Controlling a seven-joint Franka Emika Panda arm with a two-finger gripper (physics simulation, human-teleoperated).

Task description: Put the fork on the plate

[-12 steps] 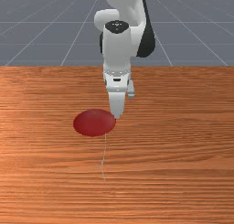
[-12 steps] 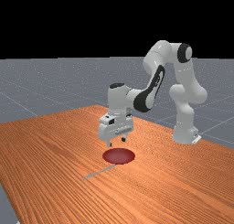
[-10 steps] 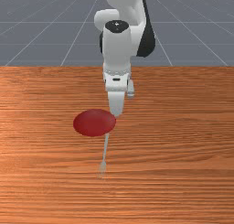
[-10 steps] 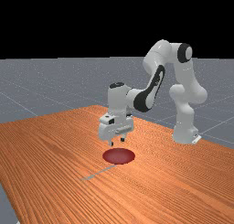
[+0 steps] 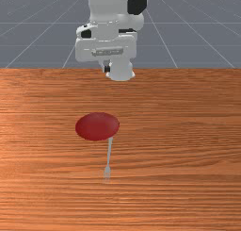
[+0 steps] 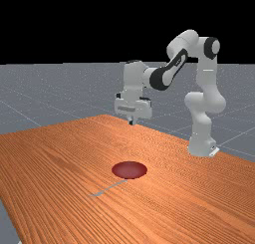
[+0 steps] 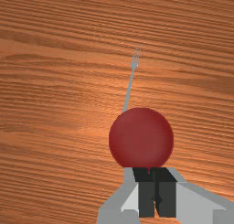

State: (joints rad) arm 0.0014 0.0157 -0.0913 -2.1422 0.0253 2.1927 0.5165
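high above the worktop in far view, my gripper hangs. front view: fork lies beside red plate, handle end at its rim, well in from worktop's far edge. wrist view: my fingers pressed together.

Wrist view: fingers hide bit of plate. Front view: arm cropped at top. Far view: fork tines too small to count.

One red plate, one fork, one wooden table, one arm, one gripper
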